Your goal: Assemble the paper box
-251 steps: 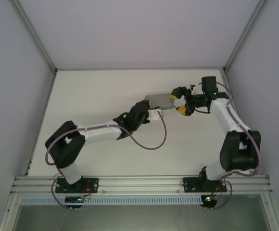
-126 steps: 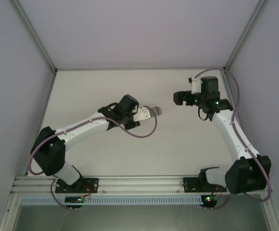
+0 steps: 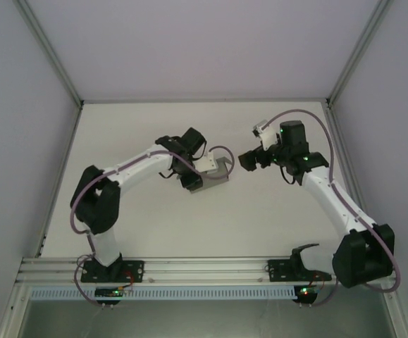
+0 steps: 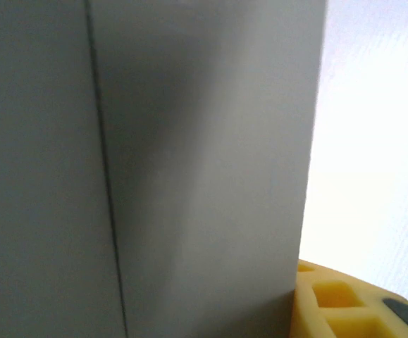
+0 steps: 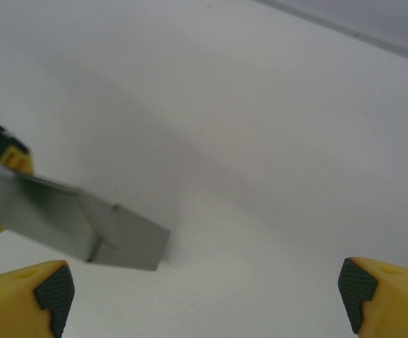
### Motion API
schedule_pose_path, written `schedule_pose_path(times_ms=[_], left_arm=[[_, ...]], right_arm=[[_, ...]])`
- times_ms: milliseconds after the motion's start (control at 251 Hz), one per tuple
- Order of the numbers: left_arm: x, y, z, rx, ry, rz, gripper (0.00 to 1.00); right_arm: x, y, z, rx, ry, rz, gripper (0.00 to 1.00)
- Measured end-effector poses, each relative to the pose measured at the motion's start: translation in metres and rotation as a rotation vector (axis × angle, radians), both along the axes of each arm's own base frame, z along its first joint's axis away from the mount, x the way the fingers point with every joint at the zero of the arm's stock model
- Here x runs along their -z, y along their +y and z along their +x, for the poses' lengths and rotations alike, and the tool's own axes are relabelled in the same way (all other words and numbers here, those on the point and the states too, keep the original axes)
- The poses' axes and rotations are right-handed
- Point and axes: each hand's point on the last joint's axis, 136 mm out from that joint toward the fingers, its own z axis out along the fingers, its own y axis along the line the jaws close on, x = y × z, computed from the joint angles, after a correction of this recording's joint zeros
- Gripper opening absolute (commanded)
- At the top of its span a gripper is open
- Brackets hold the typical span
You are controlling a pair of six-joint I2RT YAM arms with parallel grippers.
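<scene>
Top external showed the right gripper (image 3: 249,160) had backed away from the paper box (image 3: 224,167), fingers spread wide, leaving the left gripper (image 3: 213,171) alone pinching it.

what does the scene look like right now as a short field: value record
paper box: grey cardboard with a fold line, gripped at one end, seemingly raised off the table
left gripper: shut on the paper box
right gripper: open wide, nothing between the fingers, facing the paper box but apart from it
</scene>
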Motion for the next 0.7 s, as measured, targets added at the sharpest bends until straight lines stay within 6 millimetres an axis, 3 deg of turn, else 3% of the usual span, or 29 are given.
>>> schedule_pose_path(times_ms=[160,343,698], left_arm=[[0.000,-0.004,0.006,0.002,0.008,0.011,0.41],[0.000,-0.006,0.006,0.021,0.017,0.020,0.41],[0.001,-0.008,0.006,0.047,0.025,0.027,0.44]], right_arm=[[0.023,0.017,-0.002,-0.069,0.084,0.016,0.90],[0.044,0.030,0.000,-0.132,0.152,0.021,0.70],[0.043,0.062,0.004,-0.252,0.157,0.023,0.33]])
